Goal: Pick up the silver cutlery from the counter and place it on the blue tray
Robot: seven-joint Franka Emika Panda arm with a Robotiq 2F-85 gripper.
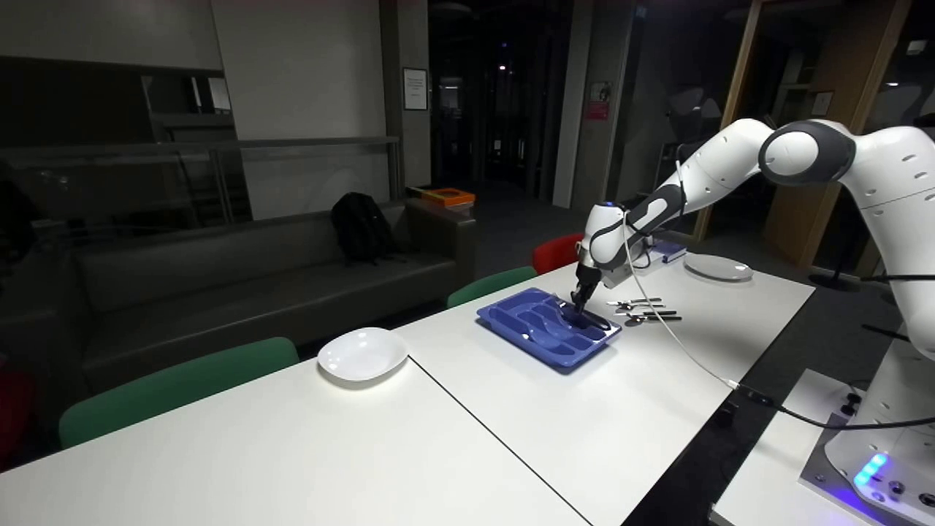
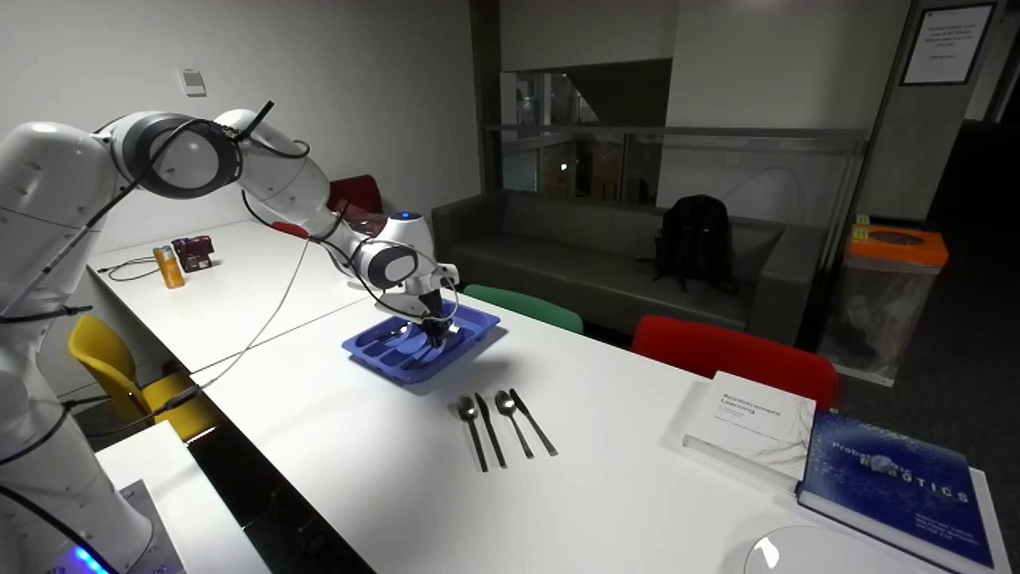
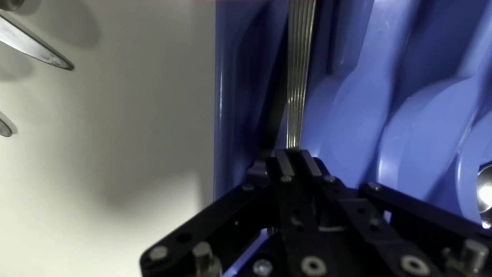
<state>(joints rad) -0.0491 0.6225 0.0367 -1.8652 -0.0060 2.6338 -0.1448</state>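
Note:
The blue tray (image 1: 520,345) lies on the white counter (image 2: 382,486) in both exterior views. Down inside one of its compartments is my gripper (image 3: 295,156), with its jaws together on the ribbed handle of a silver cutlery piece (image 3: 300,69). Part of that piece is hidden beneath the fingers. A dark strip beside the handle is too dim to identify. At the right edge of the wrist view, a shiny spoon bowl (image 3: 485,192) rests in the tray. Several spoons and knives (image 2: 505,403) lie side by side on the counter; one knife tip (image 3: 34,42) shows left of the tray.
A white plate (image 1: 363,355) stands beyond the counter seam. Another plate (image 1: 718,267) is at the opposite end, near two books (image 2: 896,478). Chairs (image 2: 733,351) line the far edge. A white cable (image 1: 676,337) hangs from the arm across the counter.

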